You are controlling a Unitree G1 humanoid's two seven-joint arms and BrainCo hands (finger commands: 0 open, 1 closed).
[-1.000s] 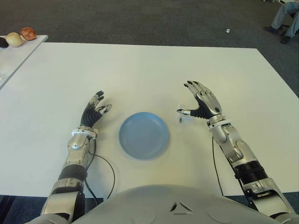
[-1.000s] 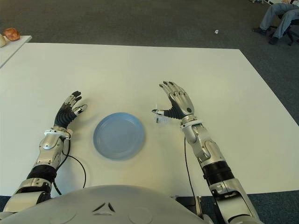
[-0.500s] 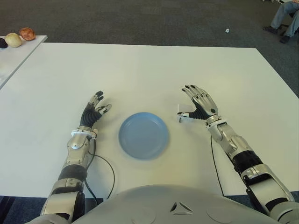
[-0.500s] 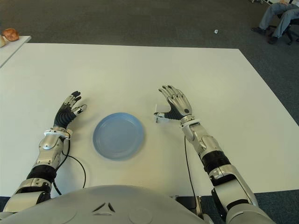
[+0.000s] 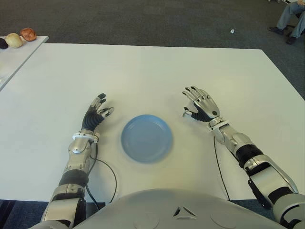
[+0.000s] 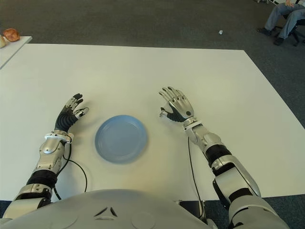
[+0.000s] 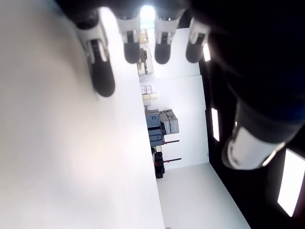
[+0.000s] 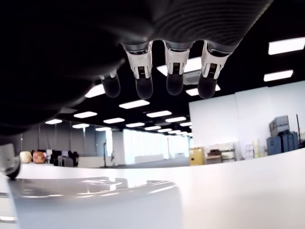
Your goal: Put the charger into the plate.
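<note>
The right hand's fingers (image 8: 143, 81) hang loosely spread and slightly bent, with gaps between them, and they close on nothing. The thumb tip shows at the edge of the right wrist view, apart from the other four. Just below them in that view sits the charger (image 8: 95, 205), a glossy white block with rounded corners and a flat top that mirrors the ceiling lights. It stands on the white surface (image 5: 143, 76) under the palm; whether any finger touches it cannot be told.

The eye views show what the wrist view does not. The right hand (image 5: 200, 105) hovers palm down just to the right of the blue plate (image 5: 146, 138), and it covers the charger so that the block itself cannot be made out there. The plate is round and shallow, and only its own blue face shows inside it.

The left hand (image 5: 95, 113) shows just left of the plate. Its fingers (image 7: 102, 76) are straight and spread over the bare surface, holding nothing.

Farther off, a side table (image 5: 19, 55) at the far left carries a few small rounded items (image 5: 21, 37). A person's legs (image 5: 291, 16) show at the far right, over dark carpet
</note>
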